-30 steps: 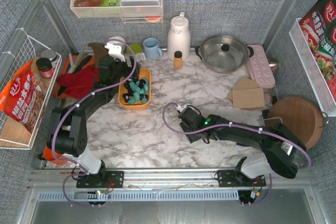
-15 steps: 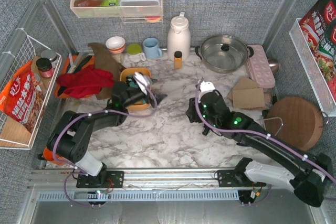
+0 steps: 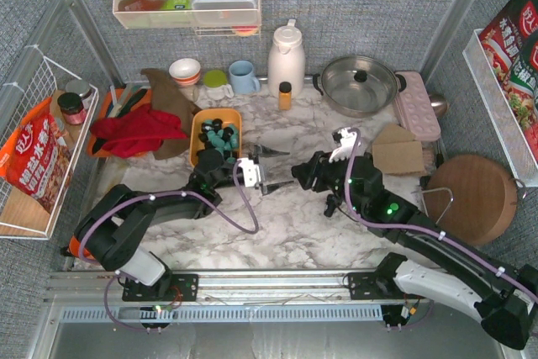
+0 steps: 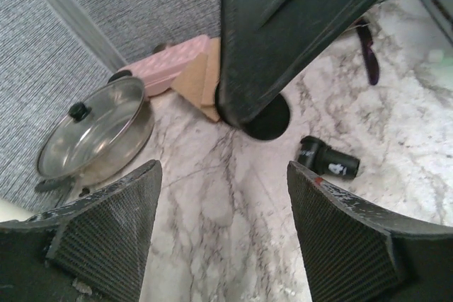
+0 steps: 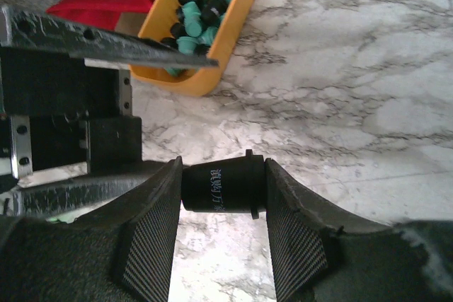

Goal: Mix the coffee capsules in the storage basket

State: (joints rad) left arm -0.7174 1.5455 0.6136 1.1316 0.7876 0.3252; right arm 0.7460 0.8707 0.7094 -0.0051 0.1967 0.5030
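Note:
The orange-yellow storage basket (image 3: 196, 136) stands left of centre, with teal and black coffee capsules (image 3: 217, 136) piled inside. My left gripper (image 3: 273, 170) is held high just right of the basket, pointing right, open with only marble between its fingers (image 4: 106, 238). My right gripper (image 3: 301, 176) faces it almost tip to tip and is shut on a black capsule (image 5: 223, 190) with white print, held sideways above the table. The basket (image 5: 226, 40) and its capsules (image 5: 198, 12) show beyond that grip. A black printed capsule (image 4: 329, 160) shows past the left gripper (image 4: 223, 175).
Along the back stand a white jug (image 3: 286, 56), a blue mug (image 3: 244, 77), a small orange bottle (image 3: 285, 94) and a lidded pot (image 3: 360, 83). A red cloth (image 3: 134, 132) lies left of the basket. Cardboard (image 3: 397, 150), a pink tray (image 3: 418, 105) and a wooden board (image 3: 475, 191) are at the right.
The left arm has come off the basket and swung right, high over the table, its jaws narrowing a little. The right arm has risen to meet it, still gripping the black capsule.

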